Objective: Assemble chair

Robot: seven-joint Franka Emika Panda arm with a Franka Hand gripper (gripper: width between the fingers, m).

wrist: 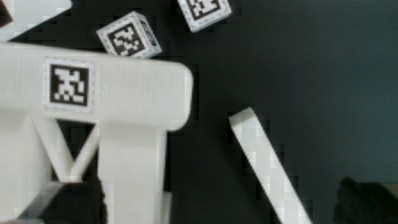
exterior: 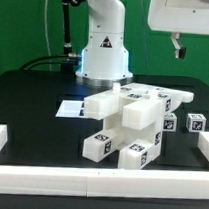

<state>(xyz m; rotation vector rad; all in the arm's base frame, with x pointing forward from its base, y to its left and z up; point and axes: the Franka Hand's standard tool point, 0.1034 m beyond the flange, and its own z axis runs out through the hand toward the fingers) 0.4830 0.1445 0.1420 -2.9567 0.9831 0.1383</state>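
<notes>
Externally: chair, a part-joined block cluster, lies mid-desk, its long axis running from front toward the exterior view's right rear. Border rails close the front and both sides; there is bare room on the exterior view's left. Two loose small blocks lie just beside the chair. Pincer hangs high, jaws apart, empty.
Wrist view: one tagged slab, two tagged cube ends, one thin white strip.

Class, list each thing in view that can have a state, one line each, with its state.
Hand: open, empty, raised above the table.
Chair cluster: resting on the table, untouched.
Two small blocks: loose, lying beside the cluster.
Marker board: flat on the table.
</notes>
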